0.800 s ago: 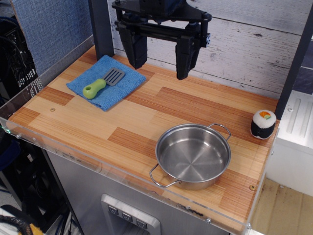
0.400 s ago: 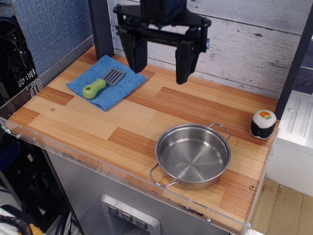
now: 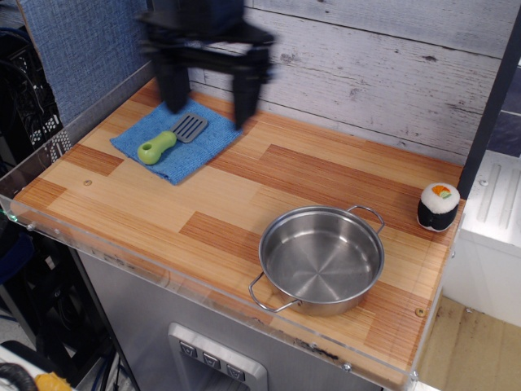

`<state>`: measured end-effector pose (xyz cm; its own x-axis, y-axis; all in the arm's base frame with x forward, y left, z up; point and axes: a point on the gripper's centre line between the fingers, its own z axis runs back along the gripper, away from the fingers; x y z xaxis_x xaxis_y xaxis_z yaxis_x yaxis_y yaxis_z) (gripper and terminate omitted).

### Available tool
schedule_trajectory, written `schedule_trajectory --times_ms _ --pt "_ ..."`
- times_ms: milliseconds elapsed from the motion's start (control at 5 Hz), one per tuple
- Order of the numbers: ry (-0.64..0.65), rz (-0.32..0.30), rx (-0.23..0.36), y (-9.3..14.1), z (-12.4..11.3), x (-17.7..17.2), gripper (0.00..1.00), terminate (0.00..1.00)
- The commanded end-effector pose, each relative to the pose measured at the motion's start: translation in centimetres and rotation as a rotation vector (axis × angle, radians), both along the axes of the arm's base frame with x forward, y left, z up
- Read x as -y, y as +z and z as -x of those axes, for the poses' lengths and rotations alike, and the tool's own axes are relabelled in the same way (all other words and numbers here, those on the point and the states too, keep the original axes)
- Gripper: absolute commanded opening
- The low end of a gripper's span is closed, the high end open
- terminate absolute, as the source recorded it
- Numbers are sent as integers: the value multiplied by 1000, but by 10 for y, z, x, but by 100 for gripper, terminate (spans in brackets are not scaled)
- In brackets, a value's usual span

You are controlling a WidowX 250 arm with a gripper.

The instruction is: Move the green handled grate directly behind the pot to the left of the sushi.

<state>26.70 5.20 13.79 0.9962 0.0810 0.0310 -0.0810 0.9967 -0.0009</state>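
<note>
The green handled grate (image 3: 168, 139) lies on a blue cloth (image 3: 177, 138) at the back left of the wooden table, its grey slotted blade pointing back right and its lime-green handle front left. My gripper (image 3: 209, 106) is open and empty, motion-blurred, hovering just above and behind the grate. The steel pot (image 3: 321, 259) stands at the front right with its two loop handles. The sushi (image 3: 438, 206) stands at the far right edge, behind and right of the pot.
A dark post (image 3: 167, 49) rises at the back left, and another stands at the back right behind the sushi. A white plank wall (image 3: 383, 73) closes the back. A clear acrylic lip (image 3: 122, 252) runs along the table's front edge.
My gripper has moved quickly to the left, from the back middle of the table to above the blue cloth and the grate. The jaws stay open. Nothing else moved.
</note>
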Motion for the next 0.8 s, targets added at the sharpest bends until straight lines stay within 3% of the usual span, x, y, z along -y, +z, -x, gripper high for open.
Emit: schedule_trajectory --times_ms 0,200,600 --pt "-129 -168 -40 -36 -28 -81 100 0" --pt "-215 -152 -56 -59 -46 -93 100 0" --pt "-209 -82 -73 -85 -68 -121 100 0"
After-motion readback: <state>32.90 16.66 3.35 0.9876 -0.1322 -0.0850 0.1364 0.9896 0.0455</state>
